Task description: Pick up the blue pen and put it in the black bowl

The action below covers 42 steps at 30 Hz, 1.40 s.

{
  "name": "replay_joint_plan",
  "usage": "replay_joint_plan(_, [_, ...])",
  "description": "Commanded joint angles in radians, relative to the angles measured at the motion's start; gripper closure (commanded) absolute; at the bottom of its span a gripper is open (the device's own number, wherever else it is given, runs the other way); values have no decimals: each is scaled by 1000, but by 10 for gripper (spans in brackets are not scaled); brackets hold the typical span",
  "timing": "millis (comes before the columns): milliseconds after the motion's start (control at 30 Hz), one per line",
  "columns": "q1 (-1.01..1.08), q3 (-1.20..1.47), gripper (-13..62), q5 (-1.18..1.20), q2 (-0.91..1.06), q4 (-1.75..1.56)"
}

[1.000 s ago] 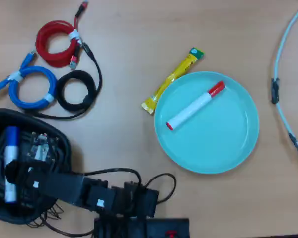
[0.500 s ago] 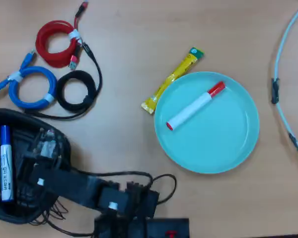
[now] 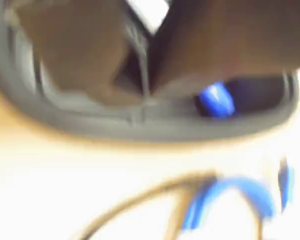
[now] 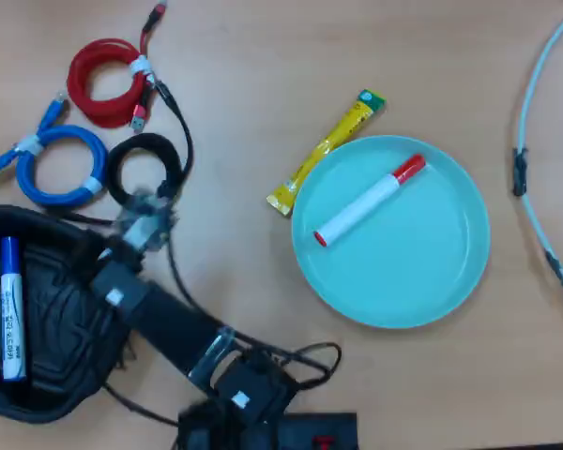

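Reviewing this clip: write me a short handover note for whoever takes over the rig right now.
Claw: above the upper right rim of the large black ribbed plastic tray in the overhead view, shut, holding nothing.
White-barrelled marker with the blue cap: lying inside the tray along its left side, cap toward the top of the overhead view.
Done: the marker is in the tray and released.
Left: nothing for the task itself; probably just bring the arm back clear of the tray.
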Motion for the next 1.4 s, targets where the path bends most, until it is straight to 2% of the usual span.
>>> replay_joint_plan(0, [137, -61, 562, -12, 55, -9])
replay_joint_plan(233, [483, 41, 562, -15, 54, -20])
replay_joint_plan(367, [614, 218, 562, -17, 46, -229])
replay_joint_plan(533, [687, 531, 562, -20, 48, -624])
replay_joint_plan(667, [739, 713, 562, -15, 60, -724])
replay_joint_plan(900, [799, 1025, 562, 9, 196, -994])
replay_joint_plan(1100, [839, 1213, 562, 163, 206, -1172])
replay_joint_plan(1367, [838, 1338, 562, 176, 224, -1230])
